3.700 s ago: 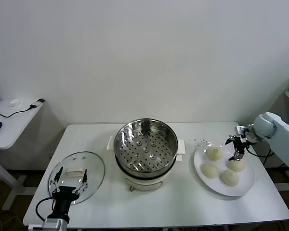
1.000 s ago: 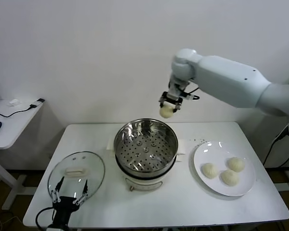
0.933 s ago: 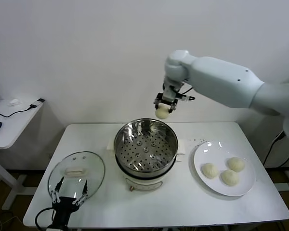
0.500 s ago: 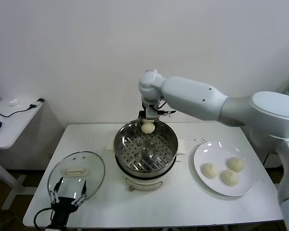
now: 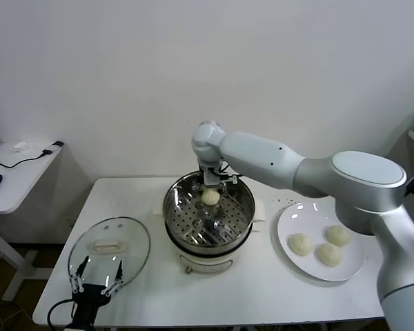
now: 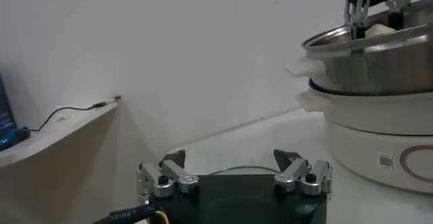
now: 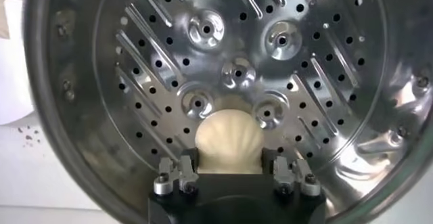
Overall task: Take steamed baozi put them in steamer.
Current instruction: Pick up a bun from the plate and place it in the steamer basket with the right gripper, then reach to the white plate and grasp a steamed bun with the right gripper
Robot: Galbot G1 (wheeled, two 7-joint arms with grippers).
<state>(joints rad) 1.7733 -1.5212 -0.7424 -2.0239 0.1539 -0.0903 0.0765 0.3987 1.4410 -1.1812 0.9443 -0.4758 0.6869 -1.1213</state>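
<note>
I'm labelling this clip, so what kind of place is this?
Probably a lab bench staged as a kitchen: a plain white table against a bare wall, holding a steamer, its glass lid and a plate of baozi.

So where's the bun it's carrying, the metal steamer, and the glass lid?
bun (image 7: 226, 139): right wrist view, its rounded top between the gripper's fingers.
steamer (image 5: 243, 196): head view, shiny inner wall.
glass lid (image 5: 135, 245): head view, bare glass beside the handle.
</note>
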